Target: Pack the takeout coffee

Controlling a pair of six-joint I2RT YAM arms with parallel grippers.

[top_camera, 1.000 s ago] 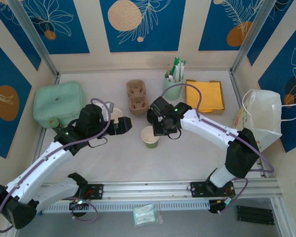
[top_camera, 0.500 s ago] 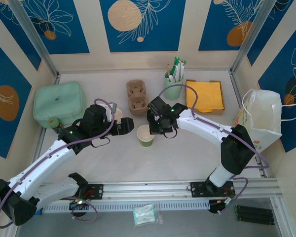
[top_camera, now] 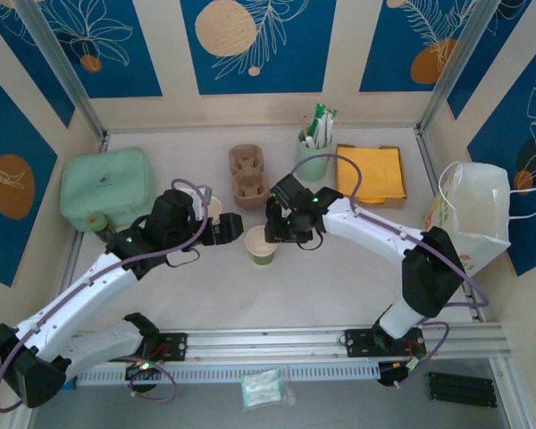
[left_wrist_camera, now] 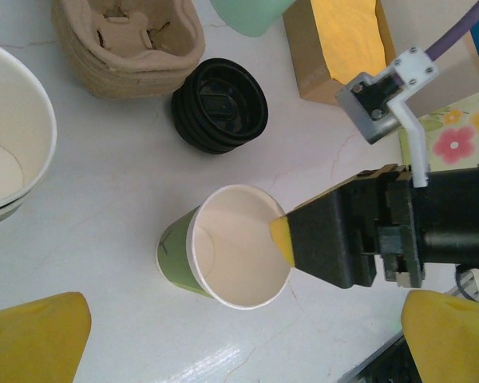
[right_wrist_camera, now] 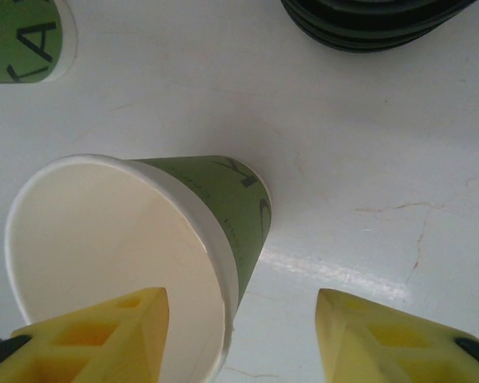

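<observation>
White bench, blue-patterned walls. The open cup stands upright at centre, mouth up, long axis vertical. Right end effector straddles its rim, jaws parted, not pinching; left end effector gapes wide alongside.

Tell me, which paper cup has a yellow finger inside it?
The lone green cup beside the black lids; the other cup, by the cardboard carrier, has none.

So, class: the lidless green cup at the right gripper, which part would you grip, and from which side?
The rim wall of the green cup, from above: one finger inside, one outside. It stands upright with no lid, so the top is free, and its sides taper downward, so a side grasp may slip. The right gripper straddles the rim that way.
</observation>
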